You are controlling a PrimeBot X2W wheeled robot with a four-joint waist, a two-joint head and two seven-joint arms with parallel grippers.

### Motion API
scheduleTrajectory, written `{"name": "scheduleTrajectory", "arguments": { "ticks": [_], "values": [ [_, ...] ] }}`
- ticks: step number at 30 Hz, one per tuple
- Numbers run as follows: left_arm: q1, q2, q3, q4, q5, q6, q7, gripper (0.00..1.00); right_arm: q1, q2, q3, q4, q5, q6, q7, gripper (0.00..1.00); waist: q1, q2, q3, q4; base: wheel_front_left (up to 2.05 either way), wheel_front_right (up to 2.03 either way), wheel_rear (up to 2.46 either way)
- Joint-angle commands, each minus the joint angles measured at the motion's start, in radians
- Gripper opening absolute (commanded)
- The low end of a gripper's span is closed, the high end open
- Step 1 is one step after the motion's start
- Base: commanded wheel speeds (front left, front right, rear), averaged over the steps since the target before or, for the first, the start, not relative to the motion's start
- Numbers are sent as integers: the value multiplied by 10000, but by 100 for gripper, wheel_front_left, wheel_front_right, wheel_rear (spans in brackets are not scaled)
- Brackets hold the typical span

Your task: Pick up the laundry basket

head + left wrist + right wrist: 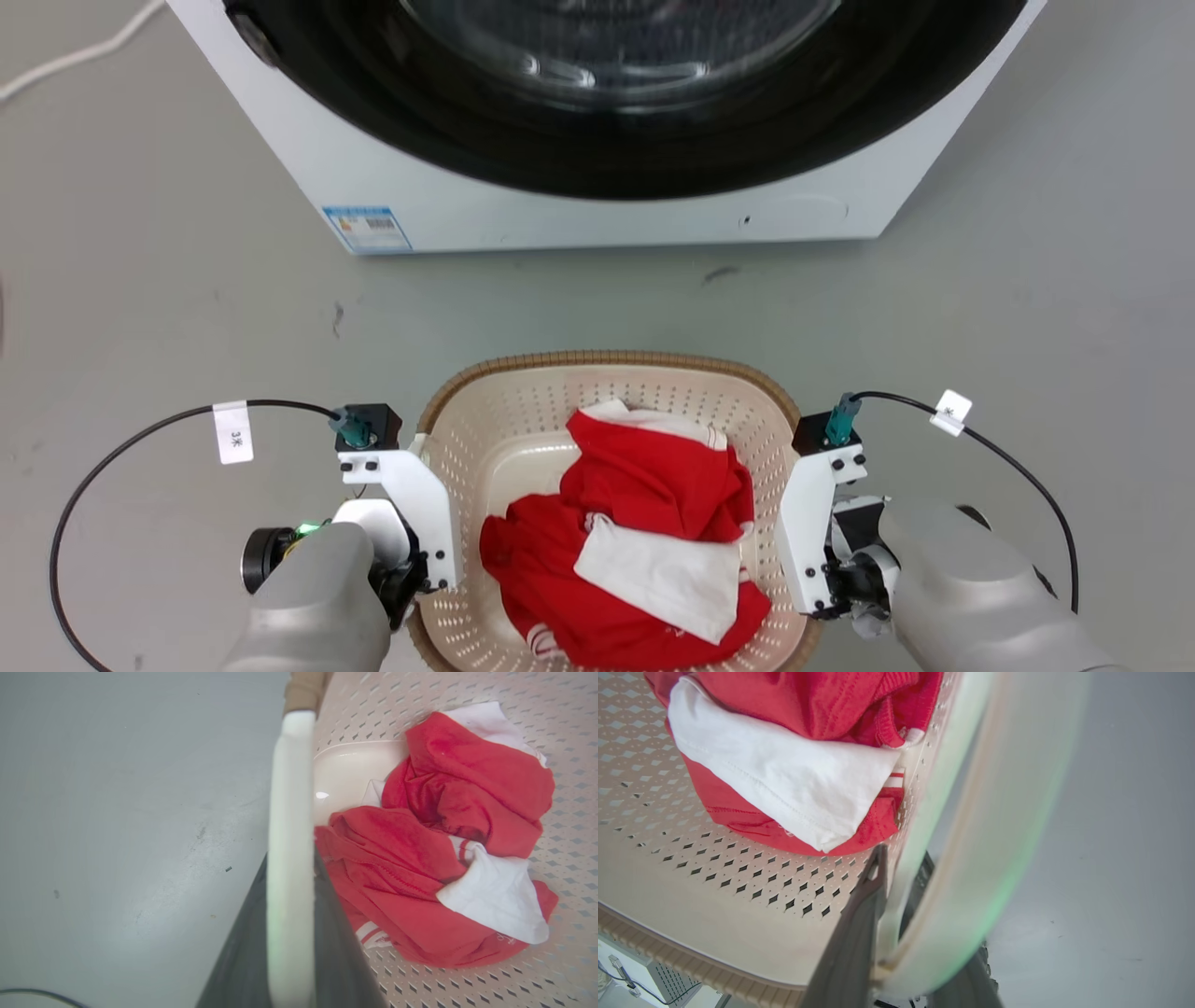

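Observation:
The laundry basket [607, 360] is cream with perforated walls and a brown woven-look rim. It sits low in the head view between my two arms, holding red and white clothes [635, 523]. My left gripper [422, 565] is at the basket's left side. In the left wrist view its dark fingers [243, 952] are shut on the white side handle [292, 788]. My right gripper [805, 560] is at the basket's right side. Its dark fingers [859, 933] clamp the pale handle [971, 858] from both sides.
A white washing machine [392, 177] with a dark round door [616, 103] stands directly ahead of the basket. Grey floor [140, 308] spreads to both sides. A pale cable [75, 56] lies at the far left, and black cables [121, 448] loop out from both wrists.

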Motion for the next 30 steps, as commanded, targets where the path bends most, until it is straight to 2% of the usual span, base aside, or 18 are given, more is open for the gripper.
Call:
{"name": "scheduleTrajectory", "arguments": {
  "ticks": [1,14,20,30],
  "values": [
    [134,-427,-109,-161,-169,-112,151,0,94,498,110,-193,224,156,133,0,1,-1,-640,-64,0,0,0],
    [622,-302,-623,-76,-919,-112,1840,0,340,410,460,180,1039,157,1331,0,1,-1,-2516,-83,0,0,0],
    [874,-221,-721,-30,-1107,-111,2130,0,506,212,612,254,1221,152,1495,0,1,-1,-3158,-30,0,0,0],
    [1025,-165,-772,14,-1273,-68,2368,0,691,143,748,420,1470,148,1522,0,1,-1,-3637,68,0,0,0]
  ]
}}
